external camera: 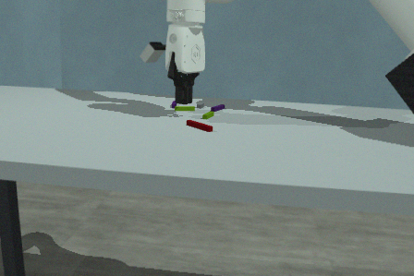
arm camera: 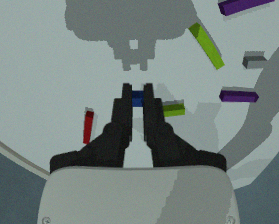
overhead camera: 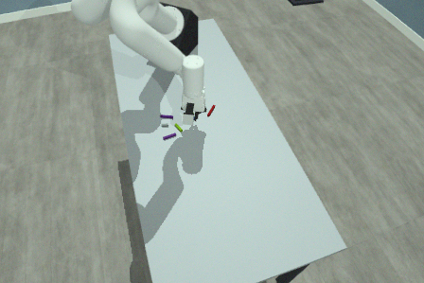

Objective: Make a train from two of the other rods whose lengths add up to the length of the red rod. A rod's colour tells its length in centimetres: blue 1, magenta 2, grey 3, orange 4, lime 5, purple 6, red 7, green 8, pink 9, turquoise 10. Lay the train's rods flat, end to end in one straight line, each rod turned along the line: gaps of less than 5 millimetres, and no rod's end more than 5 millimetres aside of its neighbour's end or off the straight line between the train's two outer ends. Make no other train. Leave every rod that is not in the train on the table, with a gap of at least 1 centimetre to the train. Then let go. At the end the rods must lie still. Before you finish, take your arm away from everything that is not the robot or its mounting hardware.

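My gripper (overhead camera: 196, 116) (external camera: 184, 102) (arm camera: 137, 95) is shut on the small blue rod (arm camera: 137, 99), held above the table. One lime rod (external camera: 208, 114) (arm camera: 174, 109) lies beside it, partly behind the right finger in the wrist view and hidden in the top view. Another lime rod (overhead camera: 178, 127) (external camera: 185, 108) (arm camera: 207, 47) lies farther out at an angle. The red rod (overhead camera: 211, 111) (external camera: 200, 126) (arm camera: 88, 128) lies apart on the other side. One purple rod (overhead camera: 167, 116) (external camera: 217, 108) (arm camera: 238, 96) and another purple rod (overhead camera: 169, 136) (external camera: 174, 104) (arm camera: 245, 6) lie with the grey rod (overhead camera: 165, 125) (external camera: 200, 105) (arm camera: 254, 61) between them.
The white table (overhead camera: 237, 192) (external camera: 300, 160) carries all the loose rods in one loose group, with red apart. The arm's shadow falls across the table. The table's long edge runs beyond the purple and grey rods in the top view.
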`<action>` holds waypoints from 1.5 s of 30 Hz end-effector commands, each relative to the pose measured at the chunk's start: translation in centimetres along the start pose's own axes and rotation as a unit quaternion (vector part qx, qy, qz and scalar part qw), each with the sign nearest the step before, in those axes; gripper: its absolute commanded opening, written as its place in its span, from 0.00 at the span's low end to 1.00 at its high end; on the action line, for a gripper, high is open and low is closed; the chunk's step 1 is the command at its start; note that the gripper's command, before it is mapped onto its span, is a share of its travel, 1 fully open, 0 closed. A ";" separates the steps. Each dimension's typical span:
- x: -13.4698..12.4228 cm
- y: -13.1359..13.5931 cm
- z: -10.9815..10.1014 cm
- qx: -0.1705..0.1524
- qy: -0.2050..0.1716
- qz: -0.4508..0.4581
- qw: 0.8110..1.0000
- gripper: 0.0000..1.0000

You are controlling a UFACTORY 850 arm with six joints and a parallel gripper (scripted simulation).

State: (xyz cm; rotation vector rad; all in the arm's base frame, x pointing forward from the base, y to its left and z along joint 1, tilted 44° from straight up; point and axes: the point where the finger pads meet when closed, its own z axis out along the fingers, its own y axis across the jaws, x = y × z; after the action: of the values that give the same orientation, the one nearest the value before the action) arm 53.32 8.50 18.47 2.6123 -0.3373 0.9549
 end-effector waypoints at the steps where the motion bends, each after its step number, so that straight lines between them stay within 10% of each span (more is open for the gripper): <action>1: 0.1 -0.1 1.2 0.001 0.002 0.000 1.000 0.04; 45: 0.2 -0.1 1.7 0.001 0.002 0.000 1.000 0.04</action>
State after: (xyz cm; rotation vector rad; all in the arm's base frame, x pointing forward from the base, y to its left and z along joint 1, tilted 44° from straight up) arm 54.42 7.89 17.30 2.6118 -0.3369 0.9598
